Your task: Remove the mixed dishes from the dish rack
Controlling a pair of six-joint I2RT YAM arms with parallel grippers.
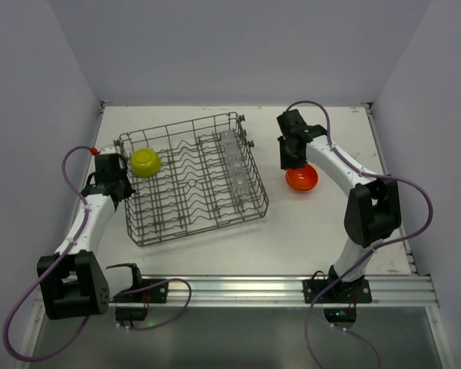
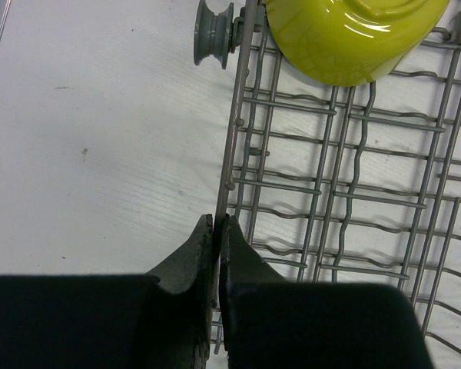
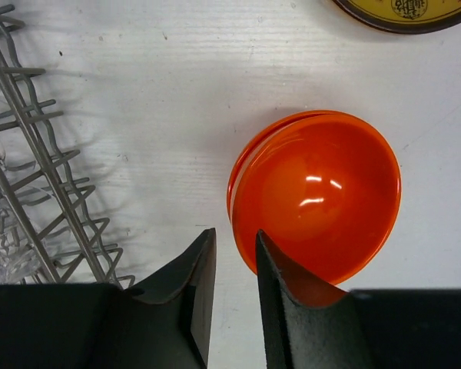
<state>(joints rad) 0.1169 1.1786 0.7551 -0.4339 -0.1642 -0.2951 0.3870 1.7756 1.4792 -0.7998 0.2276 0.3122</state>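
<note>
The grey wire dish rack (image 1: 192, 181) sits left of the table's middle. A lime-yellow bowl (image 1: 145, 161) lies upside down in its far left corner and fills the top of the left wrist view (image 2: 353, 34). Clear glass cups (image 1: 230, 161) stand along its right side. My left gripper (image 1: 121, 183) is shut on the rack's left rim wire (image 2: 232, 138); its fingertips (image 2: 217, 219) pinch the wire. Two nested orange bowls (image 1: 301, 178) sit on the table right of the rack. My right gripper (image 3: 234, 233) is open just above the bowls' (image 3: 323, 192) left rim, holding nothing.
A brown-gold patterned plate (image 3: 399, 11) lies on the table beyond the orange bowls. The rack's corner (image 3: 38, 154) with the cups (image 3: 0, 231) is just left of my right gripper. A grey roller wheel (image 2: 213, 32) sticks out from the rack's rim.
</note>
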